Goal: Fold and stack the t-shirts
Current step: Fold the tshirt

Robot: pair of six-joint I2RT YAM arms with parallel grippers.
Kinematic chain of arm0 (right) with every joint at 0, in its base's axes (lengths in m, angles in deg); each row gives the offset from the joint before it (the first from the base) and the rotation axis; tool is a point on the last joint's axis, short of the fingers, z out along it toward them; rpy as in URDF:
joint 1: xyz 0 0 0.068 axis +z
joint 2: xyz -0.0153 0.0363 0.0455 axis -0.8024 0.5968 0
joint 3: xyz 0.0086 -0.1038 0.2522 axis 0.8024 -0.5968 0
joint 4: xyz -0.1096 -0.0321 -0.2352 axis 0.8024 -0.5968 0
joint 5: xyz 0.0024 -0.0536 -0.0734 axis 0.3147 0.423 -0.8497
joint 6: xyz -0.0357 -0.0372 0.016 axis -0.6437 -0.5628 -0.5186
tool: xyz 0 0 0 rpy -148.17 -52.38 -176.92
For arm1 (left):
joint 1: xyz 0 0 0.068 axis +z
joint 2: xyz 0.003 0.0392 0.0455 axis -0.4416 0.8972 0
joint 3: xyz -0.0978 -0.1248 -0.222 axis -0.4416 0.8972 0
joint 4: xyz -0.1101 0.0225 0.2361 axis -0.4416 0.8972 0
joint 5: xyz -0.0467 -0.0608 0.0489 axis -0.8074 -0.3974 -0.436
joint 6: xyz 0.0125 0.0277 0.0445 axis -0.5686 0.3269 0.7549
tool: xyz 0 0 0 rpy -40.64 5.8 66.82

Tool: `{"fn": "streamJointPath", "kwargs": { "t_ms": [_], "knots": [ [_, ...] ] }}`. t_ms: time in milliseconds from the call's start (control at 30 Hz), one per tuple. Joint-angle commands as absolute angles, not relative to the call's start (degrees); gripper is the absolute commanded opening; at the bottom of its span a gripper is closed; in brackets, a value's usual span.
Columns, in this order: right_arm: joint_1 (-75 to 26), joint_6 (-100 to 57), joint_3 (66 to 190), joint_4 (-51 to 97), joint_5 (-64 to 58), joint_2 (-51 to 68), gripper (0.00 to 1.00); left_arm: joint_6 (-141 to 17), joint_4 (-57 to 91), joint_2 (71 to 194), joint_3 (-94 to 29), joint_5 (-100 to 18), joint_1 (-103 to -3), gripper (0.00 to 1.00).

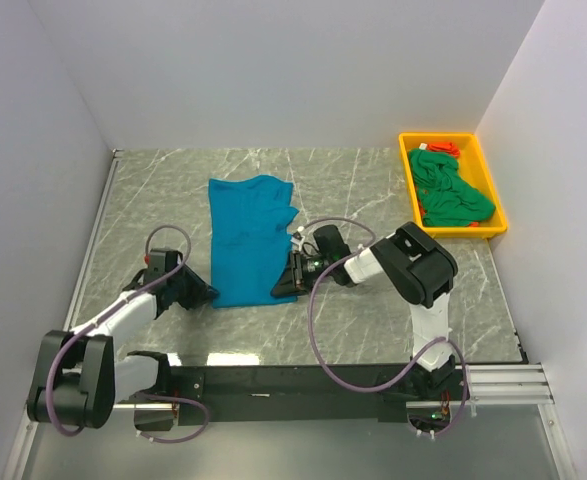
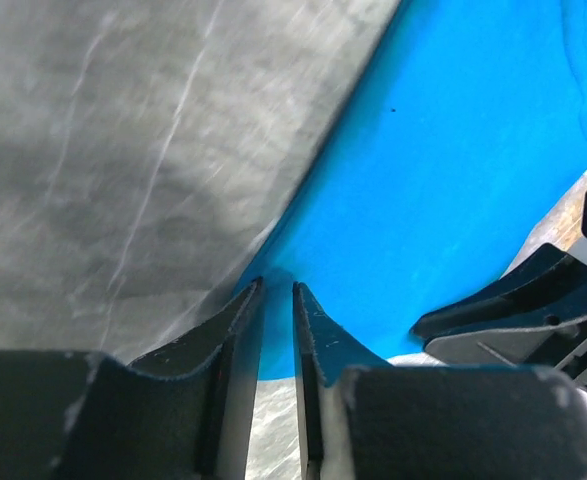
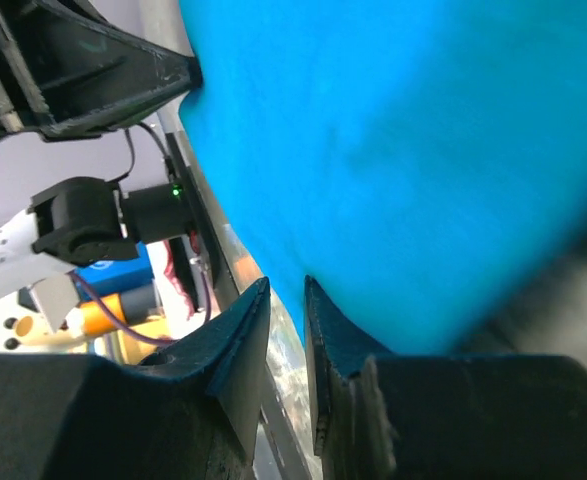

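Teal-blue t-shirt [image 1: 248,235]: lies folded lengthwise mid-desk, its long side running away from the arms.
Left gripper [image 1: 211,295]: at the shirt's near-left corner; jaws narrow, the cloth corner not yet pinched between the tips.
Right gripper [image 1: 277,292]: at the near-right corner; jaws narrow, the hem not yet caught at the tips.
Green t-shirt [image 1: 453,200]: crumpled in the yellow bin [image 1: 409,170] at the desk's far right.
Red-orange piece [image 1: 446,148]: at the bin's far end, touching the green cloth.
White tag [image 1: 425,148]: too small to read.
Desk [image 1: 373,300]: grey marble pattern.
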State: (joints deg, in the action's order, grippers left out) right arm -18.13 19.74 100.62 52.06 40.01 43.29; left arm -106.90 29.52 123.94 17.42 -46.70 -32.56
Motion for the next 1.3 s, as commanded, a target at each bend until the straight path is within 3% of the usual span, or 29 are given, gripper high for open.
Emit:
{"fn": "streamJointPath", "kwargs": {
  "t_ms": [0, 400, 500, 533, 633, 733, 867, 1267],
  "knots": [
    [-20.48, 17.99, 97.09, 52.5, 37.59, 43.24, 0.29, -108.64, 34.64, 121.76, 19.66, -42.57, -32.62, 0.25],
    [-20.23, 13.94, 97.8, 40.12, 34.34, 28.92, 0.29, -108.64, 44.57, 107.7, 15.18, -40.89, -34.11, 0.31],
    [-18.65, 10.7, 98.67, 34.15, 27.77, 24.53, 0.33, -108.64, 47.2, 106.02, 14.04, -39.67, -34.99, 0.39],
    [-18.03, 9.64, 99.46, 27.94, 24.78, 23.47, 0.35, -108.64, 47.73, 105.76, 13.43, -38.53, -35.43, 0.49],
    [-14.0, 6.39, 103.85, 14.68, 11.43, 20.57, 0.43, -108.64, 50.11, 105.93, 11.5, -36.07, -37.54, 0.68],
    [-10.74, 7.52, 107.37, 5.51, -1.15, 19.42, 0.5, -108.29, 52.91, 109.26, 8.6, -33.16, -40.61, 0.74],
    [-7.84, 10.42, 111.49, -1.37, -8.19, 21.08, 0.53, -108.72, 56.52, 115.58, 4.9, -25.53, -46.67, 0.77],
    [-4.4, 11.92, 117.92, -7.19, -11.81, 27.94, 0.52, -108.46, 53.55, 122.27, 4.89, -25.24, -50.46, 0.81]
  ]
}}
